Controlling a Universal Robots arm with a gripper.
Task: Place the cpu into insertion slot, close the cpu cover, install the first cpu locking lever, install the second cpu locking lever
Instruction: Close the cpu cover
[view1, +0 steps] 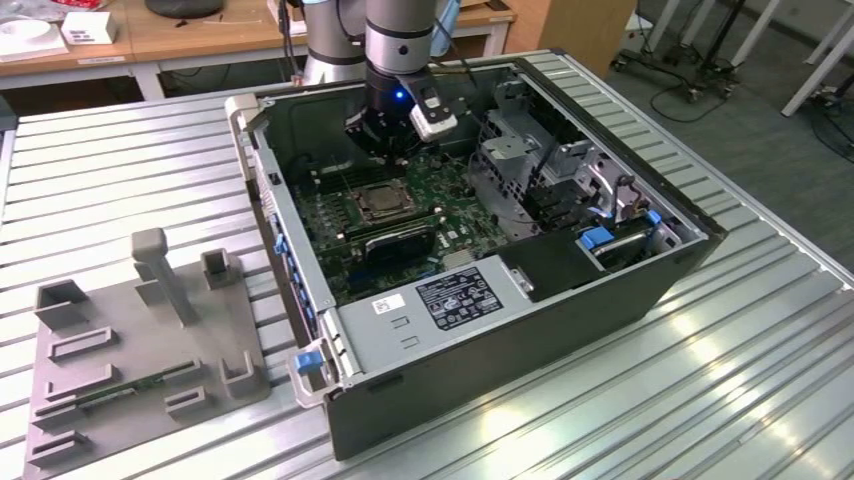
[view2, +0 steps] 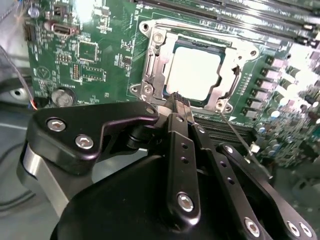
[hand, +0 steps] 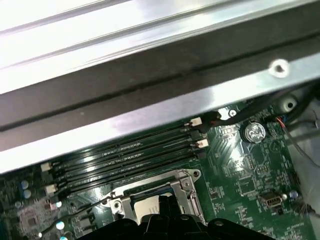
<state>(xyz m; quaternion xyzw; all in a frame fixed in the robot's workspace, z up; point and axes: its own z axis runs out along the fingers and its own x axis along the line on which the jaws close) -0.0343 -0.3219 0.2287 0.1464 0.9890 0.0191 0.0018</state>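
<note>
The cpu (view2: 192, 72) lies flat in the insertion slot (view1: 378, 203) on the green motherboard (view2: 90, 50). The silvery cpu cover (view2: 155, 65) is down around it, and the chip's pale top shows through the cut-out. My gripper (view2: 179, 100) is shut, with nothing visible between its black fingers. Its tips sit at the socket's near edge in both wrist views, and in the exterior view it hangs just behind the socket (view1: 387, 150). A thin wire lever (view2: 239, 137) runs out from the socket's corner beside the fingers.
The board sits inside an open black computer case (view1: 534, 330) on a slatted metal table. Long black memory slots (hand: 125, 155) run beside the socket. A drive cage (view1: 534, 160) and a silver power supply (view1: 427, 310) crowd the case. A grey fixture (view1: 134, 340) stands on the exterior view's left.
</note>
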